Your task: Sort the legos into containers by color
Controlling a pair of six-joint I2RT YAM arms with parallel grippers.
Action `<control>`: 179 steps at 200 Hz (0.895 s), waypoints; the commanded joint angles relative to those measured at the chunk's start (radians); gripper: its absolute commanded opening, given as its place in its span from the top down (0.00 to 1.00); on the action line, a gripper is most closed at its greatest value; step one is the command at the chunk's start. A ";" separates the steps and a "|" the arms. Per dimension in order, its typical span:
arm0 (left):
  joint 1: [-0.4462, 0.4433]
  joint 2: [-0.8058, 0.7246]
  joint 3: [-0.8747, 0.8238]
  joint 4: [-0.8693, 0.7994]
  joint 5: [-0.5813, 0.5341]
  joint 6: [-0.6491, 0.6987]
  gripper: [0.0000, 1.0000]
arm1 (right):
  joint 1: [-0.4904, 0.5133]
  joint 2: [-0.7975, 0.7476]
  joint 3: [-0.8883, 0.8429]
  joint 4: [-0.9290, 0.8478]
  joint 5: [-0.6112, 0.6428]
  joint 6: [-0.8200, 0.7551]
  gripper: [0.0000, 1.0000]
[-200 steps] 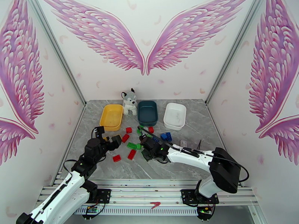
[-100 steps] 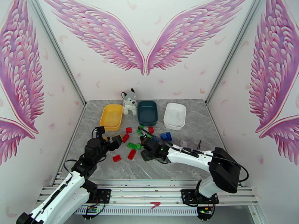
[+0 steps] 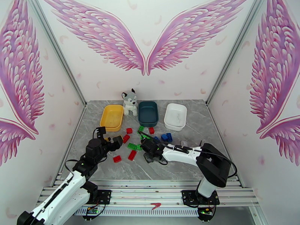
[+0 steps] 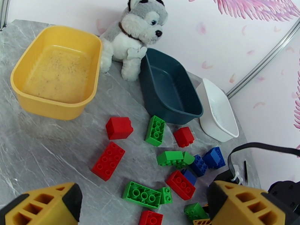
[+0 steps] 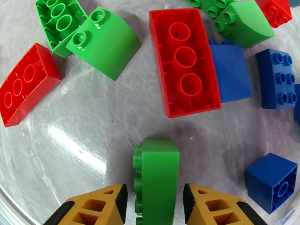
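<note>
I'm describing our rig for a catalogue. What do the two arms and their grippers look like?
Both the left arm and the right arm have white shell links and black joint housings, with thin black cables looping alongside. The left gripper and the right gripper carry yellow-orange fingers with hollow ribbed cut-outs and dark pads on the inner faces.

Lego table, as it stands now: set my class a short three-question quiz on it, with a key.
1. True or false: the yellow tray already holds bricks.
2. The brick between the fingers of the right gripper is: A red, B green, C blue.
3. Which toy sits between the yellow tray and the teal tray?
Key: 1 false; 2 B; 3 the husky plush.
</note>
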 commanded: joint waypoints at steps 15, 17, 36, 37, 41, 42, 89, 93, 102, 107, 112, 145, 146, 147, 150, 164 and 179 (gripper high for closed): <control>0.004 0.078 -0.010 0.067 0.060 -0.020 0.06 | -0.010 0.010 0.032 -0.021 0.005 0.001 0.64; 0.003 0.083 -0.008 0.072 0.065 -0.021 0.06 | -0.011 0.008 0.032 -0.021 0.005 0.000 0.65; 0.001 0.132 -0.006 0.118 0.117 -0.031 0.06 | -0.015 -0.015 0.023 -0.016 0.011 0.001 0.75; 0.000 0.134 -0.006 0.121 0.121 -0.032 0.07 | -0.016 -0.017 0.023 -0.016 0.011 0.001 0.75; -0.001 0.144 -0.008 0.136 0.133 -0.036 0.06 | -0.019 -0.024 0.020 -0.014 0.011 0.003 0.76; -0.002 0.146 -0.008 0.140 0.137 -0.038 0.06 | -0.020 -0.025 0.020 -0.014 0.011 0.003 0.77; -0.108 0.251 0.007 0.290 0.180 -0.068 0.06 | -0.128 -0.156 0.002 -0.017 0.041 0.006 0.84; -0.121 0.254 0.008 0.302 0.171 -0.067 0.06 | -0.143 -0.171 0.001 -0.019 0.041 0.006 0.84; -0.150 0.261 0.014 0.320 0.147 -0.068 0.06 | -0.188 -0.206 -0.003 -0.020 0.036 0.010 0.84; -0.165 0.265 0.020 0.322 0.133 -0.068 0.05 | -0.215 -0.226 -0.006 -0.017 0.031 0.012 0.85; -0.182 0.272 0.032 0.320 0.122 -0.063 0.05 | -0.243 -0.243 -0.010 -0.014 0.024 0.015 0.85; -0.318 0.360 0.160 0.264 0.046 0.014 0.05 | -0.434 -0.263 0.020 0.037 -0.020 0.039 0.88; -0.321 0.363 0.163 0.264 0.044 0.017 0.05 | -0.440 -0.261 0.024 0.038 -0.020 0.039 0.89; -0.325 0.366 0.165 0.266 0.039 0.019 0.04 | -0.444 -0.257 0.028 0.038 -0.020 0.040 0.89; -0.337 0.375 0.172 0.267 0.031 0.023 0.04 | -0.459 -0.248 0.040 0.040 -0.018 0.043 0.89; -0.363 0.428 0.192 0.303 0.022 0.030 0.04 | -0.518 -0.183 0.112 0.039 -0.013 0.051 0.91; -0.376 0.477 0.197 0.327 0.029 0.034 0.04 | -0.566 -0.097 0.215 0.020 -0.003 0.053 0.93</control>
